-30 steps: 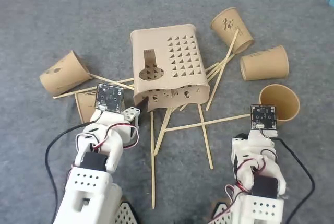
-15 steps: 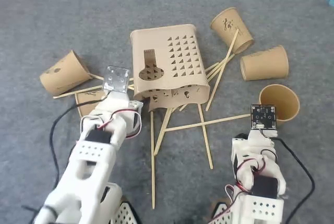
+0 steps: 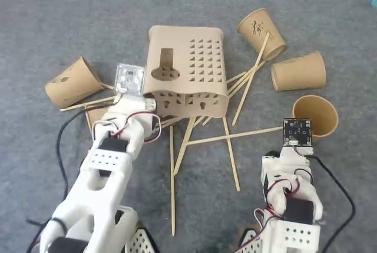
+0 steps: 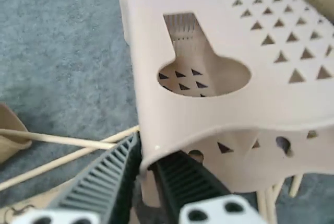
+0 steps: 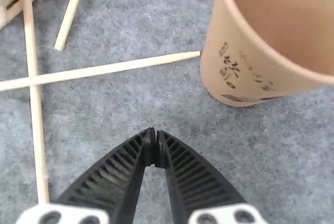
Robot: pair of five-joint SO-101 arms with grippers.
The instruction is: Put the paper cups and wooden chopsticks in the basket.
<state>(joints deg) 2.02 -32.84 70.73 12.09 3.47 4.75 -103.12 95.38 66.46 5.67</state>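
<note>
2 white robot arms, black cables (image 3: 59,147).
The left arm (image 3: 88,203) and right arm (image 3: 288,173) show perforated shells (image 3: 106,159), red wires (image 3: 277,197), ridged black end effector fingers (image 5: 112,177).

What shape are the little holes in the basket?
Triangles in rows on the tan basket; the left wrist view shows them best.

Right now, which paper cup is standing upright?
The cup just beyond the right gripper, mouth up; the others lie on their sides.

I see grey carpeted table (image 3: 53,23). On it: overturned basket (image 3: 188,70), chopsticks (image 3: 235,138) scattered around and under it, cups (image 3: 298,71) on sides left and right, upright cup (image 3: 316,115) at right.
</note>
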